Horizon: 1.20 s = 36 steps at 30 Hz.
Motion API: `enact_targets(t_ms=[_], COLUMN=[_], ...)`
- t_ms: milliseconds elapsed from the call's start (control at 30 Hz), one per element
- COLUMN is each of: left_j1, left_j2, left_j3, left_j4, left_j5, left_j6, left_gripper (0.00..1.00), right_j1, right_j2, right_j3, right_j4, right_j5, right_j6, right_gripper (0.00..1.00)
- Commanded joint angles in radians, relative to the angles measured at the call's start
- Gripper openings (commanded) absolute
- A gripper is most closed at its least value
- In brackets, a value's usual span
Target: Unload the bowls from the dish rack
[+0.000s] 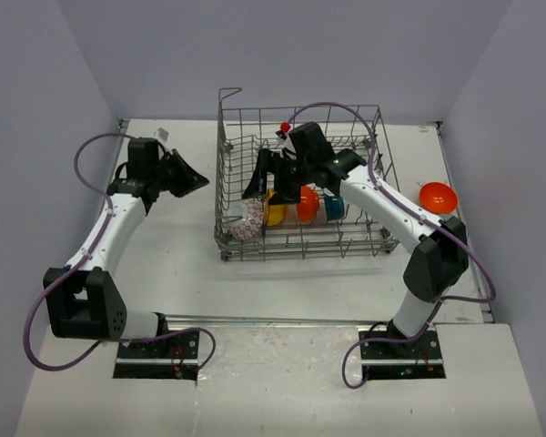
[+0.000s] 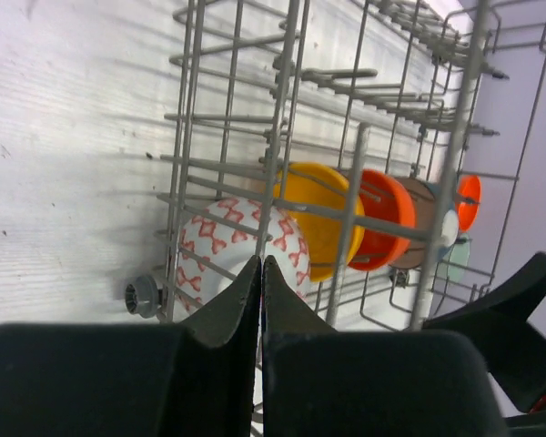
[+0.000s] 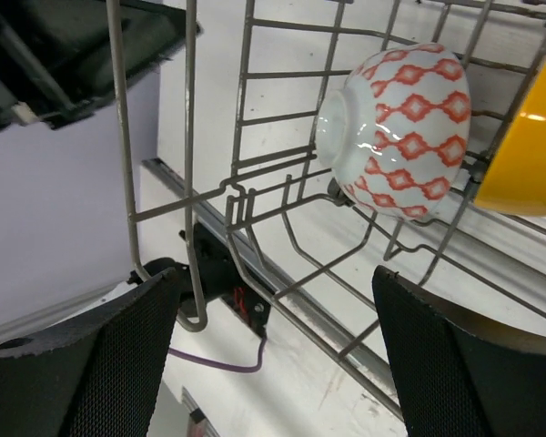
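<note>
Wide-open right gripper [image 1: 275, 180], nothing between the fingers, held above the dish rack [image 1: 300, 116] at centre of the top view. Aimed at the white red-patterned bowl [image 3: 400, 127], short of it, no contact. That bowl is at upper right of the right wrist view, on its side among the wires, foot toward the left of the frame. Yellow bowl [image 1: 275, 211] right next to it at the far right edge of that frame; touching or just beside, cannot tell. Beyond that, orange bowl [image 1: 307, 202] and teal bowl [image 1: 334, 207], all on edge in one row along the lower middle of the rack in the top view.

Fully closed left gripper [image 1: 187, 179], empty, outside the rack at left of the top view, over bare worktop [image 1: 182, 264], pointing at the rack's side wall.

Second orange bowl [image 1: 438, 195] out on the worktop at right of the top view, near the rack's right wall.

Progress, as a judgement: one bowl unloaded, at least four left in the rack, possibly another hidden behind the right arm. Early stage. Step in hand probably the reach for the red-patterned bowl, grasp not yet made.
</note>
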Motion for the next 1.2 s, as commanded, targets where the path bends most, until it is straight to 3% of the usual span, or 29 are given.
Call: enact_targets(t_ms=[0,167,233,333,533,567,600,700,900,1167], left_j1=[-0.004,-0.005,-0.005,-0.022,-0.135,-0.155,-0.180,-0.287,-0.494,-0.582], left_j2=[-0.030,-0.081,-0.083,-0.070,-0.050,-0.047,-0.037,0.015,0.150,0.296], left_j3=[0.161,0.312,0.364,0.387,0.350,0.333,0.327,0.326,0.349,0.401], left_j4=[-0.079,-0.101,-0.092,-0.044,0.084,0.130,0.149,0.212,0.226,0.226], left_j5=[-0.117,-0.180,-0.163,-0.089,0.003,0.010,0.007,0.015,-0.023,-0.037], left_j6=[0.050,-0.003,-0.031,-0.102,-0.174,-0.191,-0.197,-0.195,-0.197,-0.175], left_gripper=[0.01,0.13,0.15,0.26,0.50,0.53,0.55,0.59,0.51,0.50], right_j1=[0.002,-0.047,-0.113,-0.214,-0.366,-0.386,-0.395,-0.421,-0.450,-0.518], right_j2=[-0.042,-0.058,-0.069,-0.107,-0.143,-0.143,-0.135,-0.132,-0.128,-0.127], right_j3=[0.075,0.162,0.166,0.141,0.109,0.104,0.101,0.074,0.003,-0.045], right_j4=[-0.112,-0.250,-0.273,-0.293,-0.332,-0.342,-0.350,-0.365,-0.367,-0.376], right_j5=[0.082,0.190,0.204,0.214,0.236,0.244,0.247,0.253,0.282,0.291], right_j6=[-0.053,-0.089,-0.084,-0.108,-0.199,-0.211,-0.227,-0.237,-0.247,-0.257], right_gripper=[0.86,0.86,0.83,0.75,0.35,0.29,0.15,0.01,0.00,0.00])
